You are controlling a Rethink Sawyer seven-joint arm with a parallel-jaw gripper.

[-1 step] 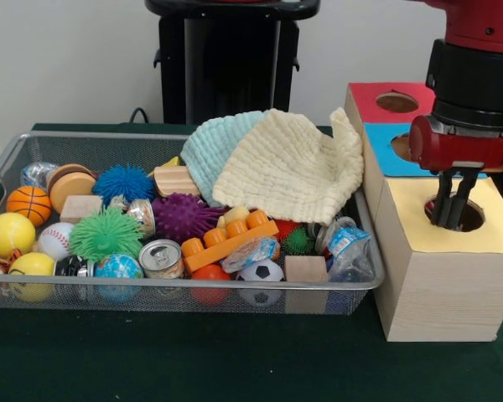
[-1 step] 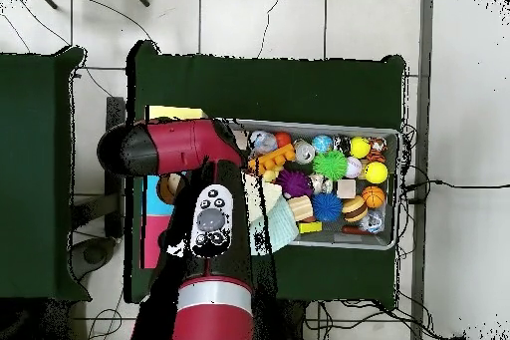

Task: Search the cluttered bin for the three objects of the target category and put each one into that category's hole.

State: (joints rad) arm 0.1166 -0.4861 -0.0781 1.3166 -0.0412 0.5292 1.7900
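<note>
Right now the gripper (image 1: 450,209) is hanging over the yellow hole (image 1: 455,215) of the wooden box (image 1: 436,285), its two fingers close together with only a thin gap, dipping into the opening. Nothing is showing between them, so it is probably either releasing an item or already empty; the hole's inside is hidden. Which category counts as the target is not clear from these views. The rest of the clutter is sitting in the wire bin (image 1: 184,289) just beside the box: balls, spiky toys, cans and blocks, partly covered by two cloths (image 1: 289,167). For this step, the arm is best lifting straight up clear of the rim before swinging over the bin, and the cloths likely need shifting, since they may be hiding candidates underneath.
</note>
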